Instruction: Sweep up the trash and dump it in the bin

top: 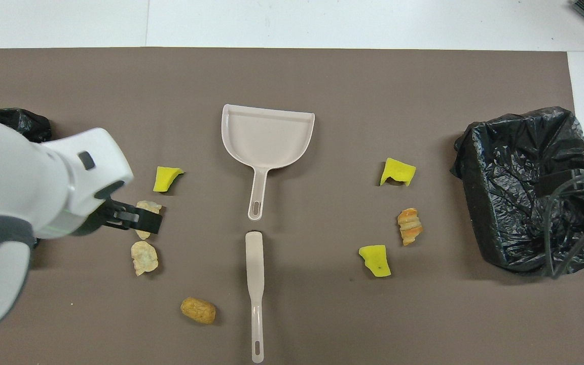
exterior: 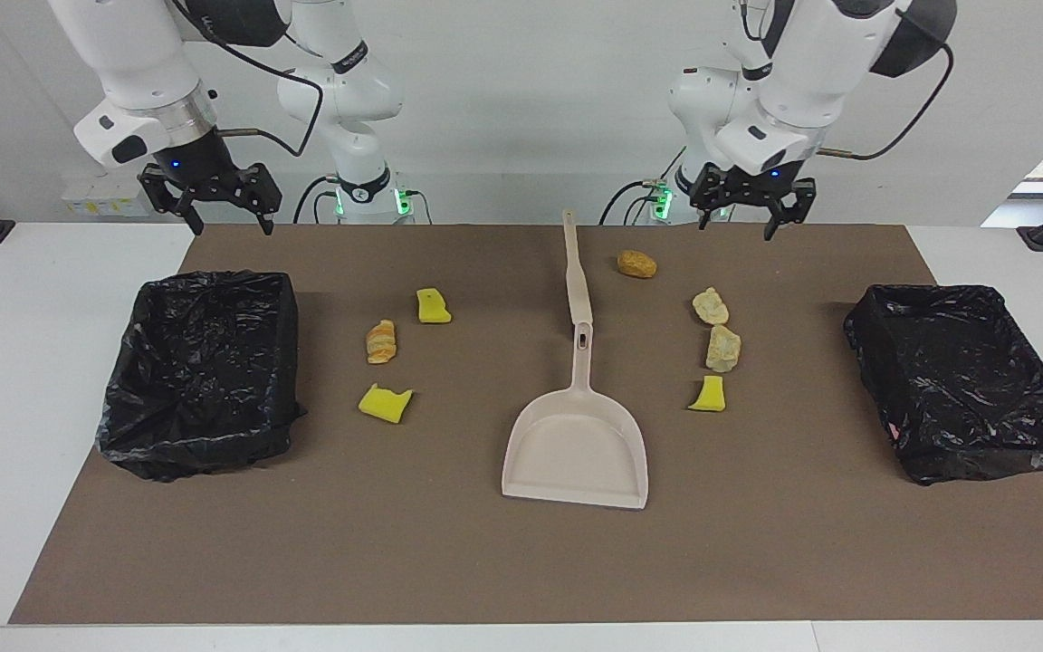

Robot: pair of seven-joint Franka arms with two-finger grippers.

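Observation:
Several pieces of trash lie on the brown mat: yellow sponge chunks (exterior: 434,306) (exterior: 709,395) (top: 398,172), a croissant-like lump (exterior: 381,341), beige lumps (exterior: 722,349) (top: 144,257) and a brown lump (exterior: 636,263) (top: 198,310). The beige dustpan (exterior: 576,444) (top: 267,134) lies mid-mat, its handle toward the robots. In line with it, nearer the robots, lies the brush (exterior: 576,272) (top: 254,284). My left gripper (exterior: 739,206) (top: 142,221) hangs open and empty in the air, covering one beige lump in the overhead view. My right gripper (exterior: 211,201) waits open high above the bin at its end.
Two black-bagged bins stand at the mat's ends, one at the right arm's end (top: 525,182) and one at the left arm's end (exterior: 965,380). White tabletop (exterior: 51,380) surrounds the mat.

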